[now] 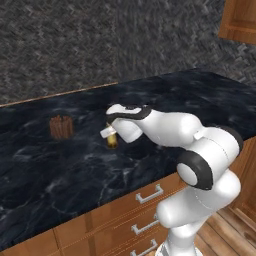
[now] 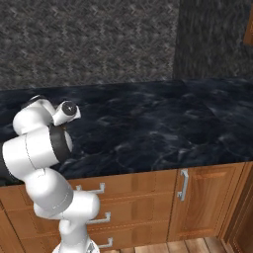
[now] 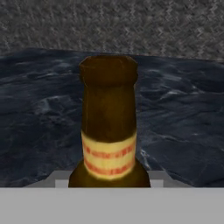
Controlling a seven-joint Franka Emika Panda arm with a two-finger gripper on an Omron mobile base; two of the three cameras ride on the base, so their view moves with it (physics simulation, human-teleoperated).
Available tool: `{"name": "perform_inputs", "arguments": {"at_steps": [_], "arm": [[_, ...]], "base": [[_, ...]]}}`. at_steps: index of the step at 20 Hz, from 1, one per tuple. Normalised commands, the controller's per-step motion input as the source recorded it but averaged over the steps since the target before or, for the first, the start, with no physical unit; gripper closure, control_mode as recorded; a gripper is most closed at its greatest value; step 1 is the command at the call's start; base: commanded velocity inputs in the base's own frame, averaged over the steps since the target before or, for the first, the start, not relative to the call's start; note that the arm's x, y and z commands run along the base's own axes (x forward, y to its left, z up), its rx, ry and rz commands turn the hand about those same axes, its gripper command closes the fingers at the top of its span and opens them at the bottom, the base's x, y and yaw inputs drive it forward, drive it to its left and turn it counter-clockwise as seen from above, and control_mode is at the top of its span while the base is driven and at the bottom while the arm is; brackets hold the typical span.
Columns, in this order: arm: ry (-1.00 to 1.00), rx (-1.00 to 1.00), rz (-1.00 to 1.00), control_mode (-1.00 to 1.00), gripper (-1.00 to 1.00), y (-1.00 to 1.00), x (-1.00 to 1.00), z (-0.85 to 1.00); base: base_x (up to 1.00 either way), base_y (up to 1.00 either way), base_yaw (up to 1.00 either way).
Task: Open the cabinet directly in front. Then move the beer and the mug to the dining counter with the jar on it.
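One jar (image 1: 61, 127) left of beer (image 1: 112, 140) on dining counter (image 1: 200, 95); gripper (image 1: 111, 133) grasping beer.

Beyond the jaws a grey herringbone-tiled wall (image 1: 100, 40); well below them, a wooden plank floor (image 1: 227, 235) in even, soft light

Beer (image 3: 109, 127) glossy brown glass; dining counter (image 1: 60, 165) polished marble; jar (image 1: 61, 127) ribbed.
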Motion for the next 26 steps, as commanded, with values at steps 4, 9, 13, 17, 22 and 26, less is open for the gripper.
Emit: {"name": "perform_inputs", "arguments": {"at_steps": [4, 9, 13, 17, 22, 26], "arm": [[0.01, 0.01, 0.00, -1.00, 1.00, 0.00, 0.00, -0.09], [-0.01, 0.10, 0.00, -1.00, 1.00, 0.00, 0.00, -0.24], [0.00, 0.09, 0.00, -1.00, 1.00, 0.00, 0.00, -0.08], [-0.02, 0.07, 0.00, -1.00, 1.00, 0.00, 0.00, -0.14], [-0.01, 0.00, 0.00, -1.00, 1.00, 0.00, 0.00, -0.03], [0.00, 0.00, 0.00, -1.00, 1.00, 0.00, 0.00, 0.00]], "base": [[0.00, 0.00, 0.00], [0.00, 0.00, 0.00], [0.00, 0.00, 0.00], [0.00, 0.00, 0.00], [0.00, 0.00, 0.00], [0.00, 0.00, 0.00]]}}
